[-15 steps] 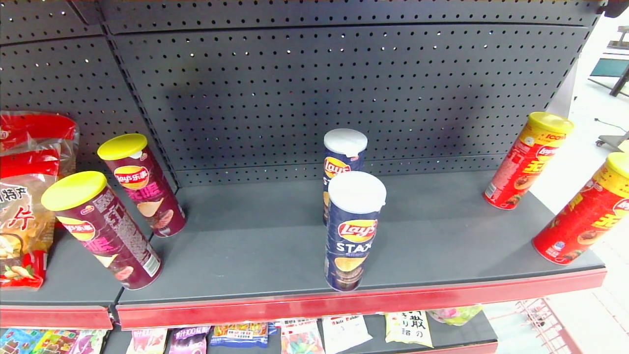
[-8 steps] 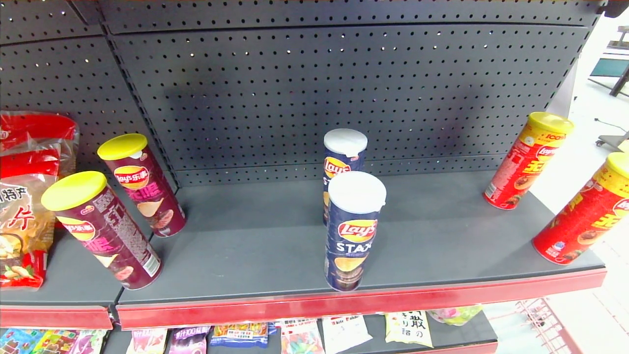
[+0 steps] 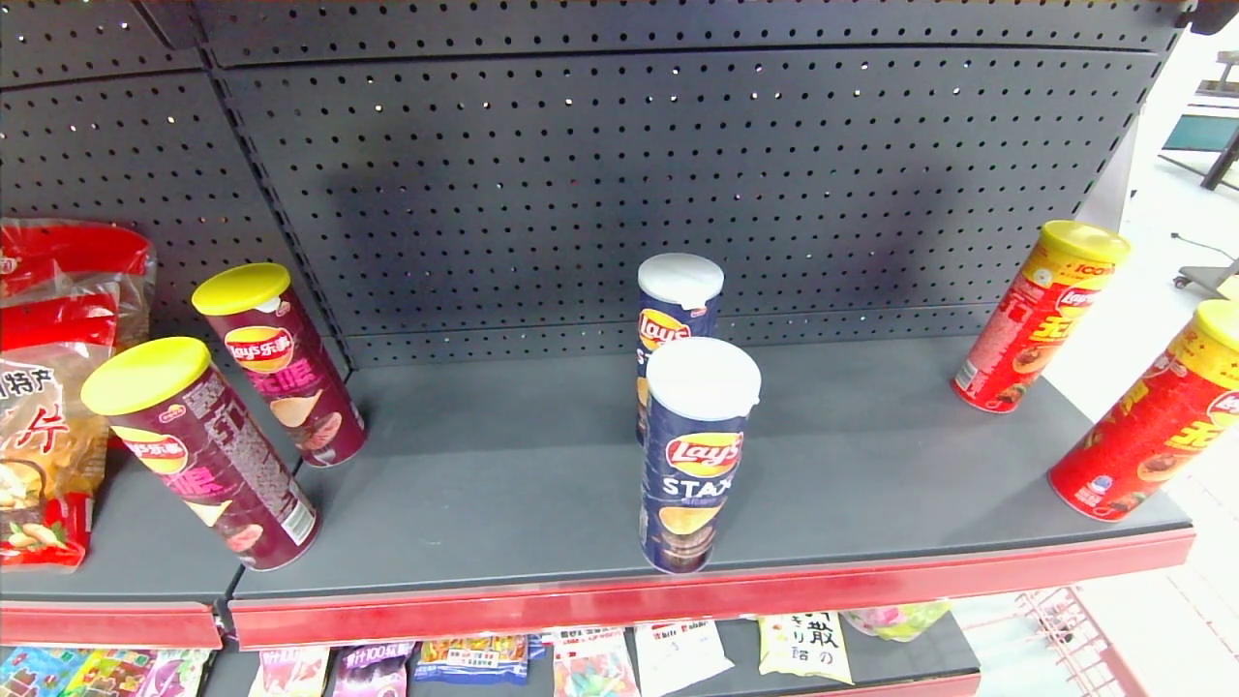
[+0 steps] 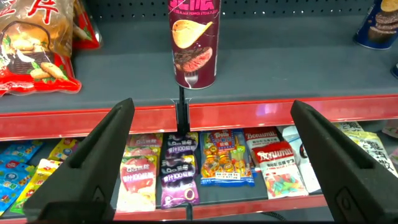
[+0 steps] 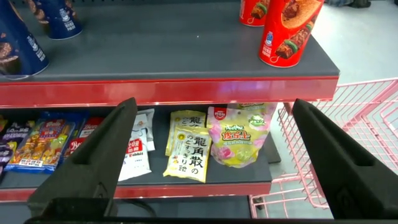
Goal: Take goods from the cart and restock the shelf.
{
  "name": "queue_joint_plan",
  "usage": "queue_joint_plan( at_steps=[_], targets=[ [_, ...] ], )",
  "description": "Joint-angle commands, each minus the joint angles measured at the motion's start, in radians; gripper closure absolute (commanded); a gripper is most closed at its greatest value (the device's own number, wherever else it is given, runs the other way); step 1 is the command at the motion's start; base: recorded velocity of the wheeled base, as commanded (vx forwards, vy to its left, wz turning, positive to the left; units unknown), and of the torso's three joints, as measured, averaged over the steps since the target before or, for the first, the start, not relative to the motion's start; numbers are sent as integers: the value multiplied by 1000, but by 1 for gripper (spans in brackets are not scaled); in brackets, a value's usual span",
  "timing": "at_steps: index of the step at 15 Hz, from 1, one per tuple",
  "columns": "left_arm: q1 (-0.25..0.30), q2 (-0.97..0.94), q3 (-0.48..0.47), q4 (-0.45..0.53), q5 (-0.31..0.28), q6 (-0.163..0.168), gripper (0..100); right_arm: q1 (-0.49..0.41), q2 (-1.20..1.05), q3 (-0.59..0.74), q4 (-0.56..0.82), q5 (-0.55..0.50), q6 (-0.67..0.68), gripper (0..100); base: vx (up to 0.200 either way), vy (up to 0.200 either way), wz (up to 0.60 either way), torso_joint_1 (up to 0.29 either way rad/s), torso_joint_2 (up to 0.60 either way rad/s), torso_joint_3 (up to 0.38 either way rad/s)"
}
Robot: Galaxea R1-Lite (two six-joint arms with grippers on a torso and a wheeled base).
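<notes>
the grey shelf (image 3: pixel 503 484) has a red front edge (image 3: pixel 678 595) and a back wall full of little holes. six tall chip cans stand on it. two blue cans with white lids stand in the middle, the front blue can (image 3: pixel 695 455) near the red edge and the back blue can (image 3: pixel 676 300) right behind it. two purple cans with yellow lids stand on the left, the front purple can (image 3: pixel 198 450) and the back purple can (image 3: pixel 281 363). two red cans with yellow lids stand on the right, the back red can (image 3: pixel 1036 315) and the front red can (image 3: pixel 1147 426) at the corner. all six cans are upright. snack bags (image 3: pixel 44 387) sit at the far left, beside the purple cans. small packets (image 3: pixel 595 663) lie on the lower shelf under the red edge.

the pink wire cart (image 3: pixel 1070 629) is low down on the right, past the end of the shelf.

the left gripper (image 4: pixel 211 106) is in front of the shelf, facing the front purple can, and its jaws are wide apart. the right gripper (image 5: pixel 214 102) is in front of the shelf too, between the blue cans and the red cans, and its jaws are wide apart as well.
</notes>
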Motion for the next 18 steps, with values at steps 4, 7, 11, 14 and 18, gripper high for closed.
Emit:
queue_joint_plan(
  at_steps=[4,7,11,14,18],
  targets=[
    [0,1,0,0,0,0,0,36,75,-6,11,11,-31,0,0,0,0,0,0,0],
    [0,1,0,0,0,0,0,-1,112,-43,-1,26,-38,0,0,0,0,0,0,0],
    [0,1,0,0,0,-1,0,83,574,-519,134,220,-127,0,0,0,0,0,0,0],
    [0,1,0,0,0,-1,0,85,1032,-536,134,209,-257,0,0,0,0,0,0,0],
    [0,1,0,0,0,-1,0,209,1242,-582,72,123,-248,0,0,0,0,0,0,0]
  ],
)
